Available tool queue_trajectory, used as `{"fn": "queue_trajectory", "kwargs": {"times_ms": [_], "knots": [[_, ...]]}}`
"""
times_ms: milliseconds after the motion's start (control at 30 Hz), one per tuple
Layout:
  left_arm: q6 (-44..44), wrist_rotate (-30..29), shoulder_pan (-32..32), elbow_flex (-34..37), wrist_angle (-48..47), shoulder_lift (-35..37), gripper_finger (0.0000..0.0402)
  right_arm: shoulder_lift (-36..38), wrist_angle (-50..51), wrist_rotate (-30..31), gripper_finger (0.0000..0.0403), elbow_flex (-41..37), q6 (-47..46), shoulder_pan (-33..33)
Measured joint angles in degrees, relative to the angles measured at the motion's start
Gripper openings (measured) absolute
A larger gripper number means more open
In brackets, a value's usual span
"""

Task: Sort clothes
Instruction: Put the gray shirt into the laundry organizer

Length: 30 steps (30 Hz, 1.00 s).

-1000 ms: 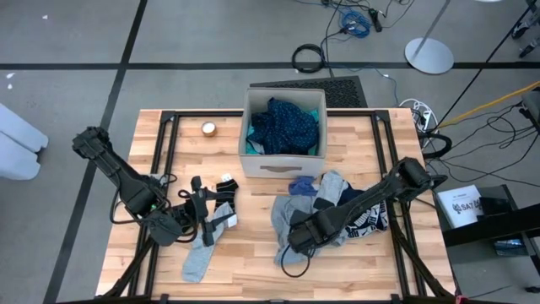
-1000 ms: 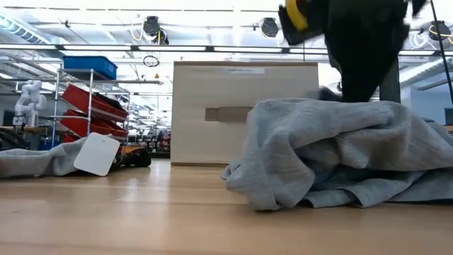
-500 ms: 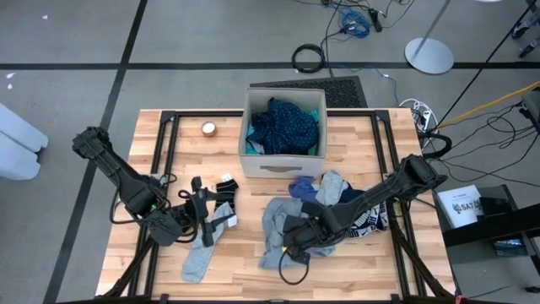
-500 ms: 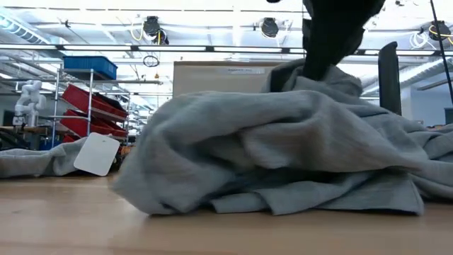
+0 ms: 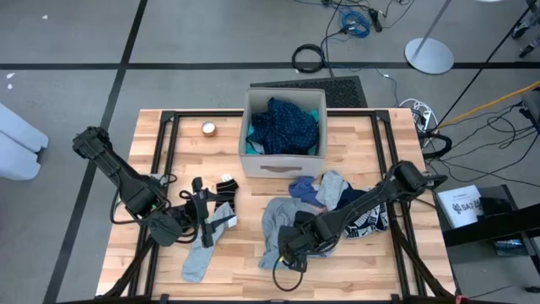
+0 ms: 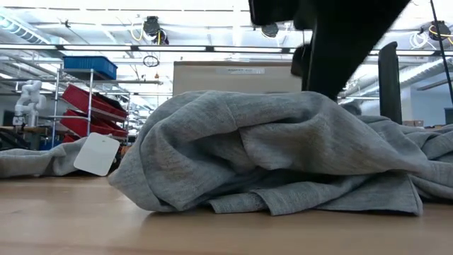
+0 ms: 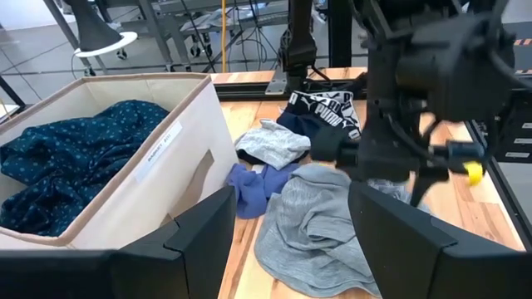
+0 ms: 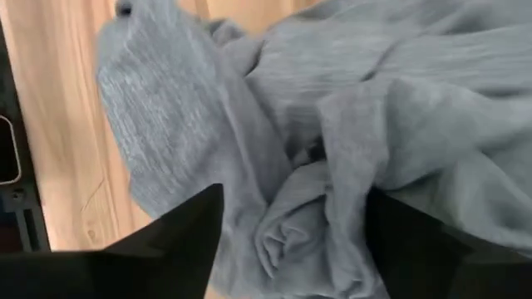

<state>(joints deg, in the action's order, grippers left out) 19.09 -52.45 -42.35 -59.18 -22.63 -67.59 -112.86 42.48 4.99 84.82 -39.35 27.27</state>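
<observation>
Note grey garment (image 5: pixel 277 226): crumpled heap on table, directly under right gripper (image 5: pixel 291 245), whose fingers stand apart above folds. Navy dotted garment (image 5: pixel 287 125) and turquoise one (image 5: pixel 315 112): bunched in box, well beyond gripper. Black-and-white patterned piece (image 5: pixel 364 219): flat, beside right arm. Grey sock (image 5: pixel 199 256) and black socks (image 5: pixel 221 189): near left gripper (image 5: pixel 196 228).

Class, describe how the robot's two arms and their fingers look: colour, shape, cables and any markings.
Both arms are dark, jointed tubes. The left arm carries thin black cables near its gripper. The right arm shows a small yellow marking on its wrist. The left gripper's fingers are broad, flat, angular black plates; the right gripper's fingers look the same.
</observation>
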Motion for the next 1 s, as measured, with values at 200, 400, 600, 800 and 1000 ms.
{"fn": "queue_trajectory", "kwargs": {"times_ms": [200,400,600,800,1000], "knots": [[0.0,0.0,0.0,0.0,-0.3,0.0,0.0244,-5.5,-3.0,-1.8,0.03,0.2,0.3,0.0],[0.0,0.0,0.0,0.0,-0.3,0.0,0.0244,-10.2,-2.9,-0.9,0.0306,0.6,1.1,0.1],[0.1,0.0,0.0,0.0,-0.3,0.0,0.0244,-10.9,-2.9,1.1,0.0306,0.7,0.9,0.5],[0.1,0.0,0.0,0.0,-0.3,0.0,0.0244,-9.9,-1.1,3.0,0.0284,0.4,0.5,0.1],[0.1,0.0,0.0,0.0,-0.3,0.0,0.0244,-9.9,2.2,5.5,0.0205,0.4,1.6,-0.1]]}}
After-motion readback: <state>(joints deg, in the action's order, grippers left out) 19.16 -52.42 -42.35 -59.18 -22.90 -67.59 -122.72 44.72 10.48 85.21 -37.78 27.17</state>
